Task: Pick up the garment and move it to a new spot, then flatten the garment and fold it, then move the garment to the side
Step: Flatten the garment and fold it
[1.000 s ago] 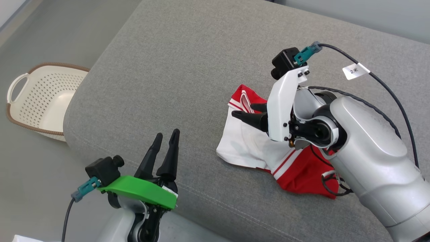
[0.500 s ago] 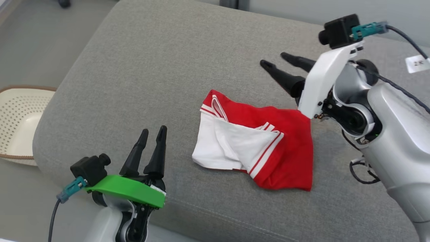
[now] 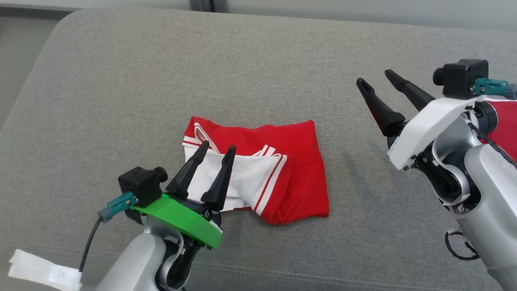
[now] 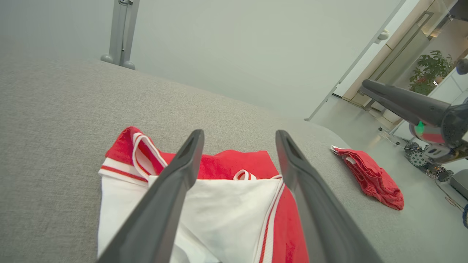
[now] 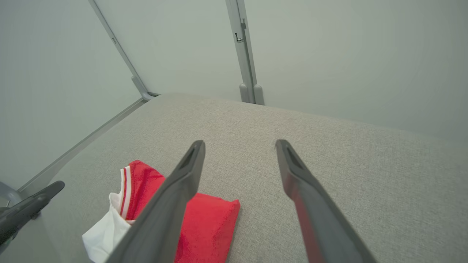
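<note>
Garment (image 3: pixel 291 173), red with a white folded panel, lies near the middle of the grey cushion (image 3: pixel 161 81). The left gripper (image 3: pixel 217 146) sits at its 7 o'clock, fingers spread wide over the white part, clasping nothing; contact cannot be told. The right gripper (image 3: pixel 375 77) stands well apart at 2 o'clock, fingers wide, empty. A second red cloth (image 4: pixel 369 179) lies at the cushion's edge.

L pincer (image 3: pixel 218 145), R pincer (image 3: pixel 374 76): agape
</note>
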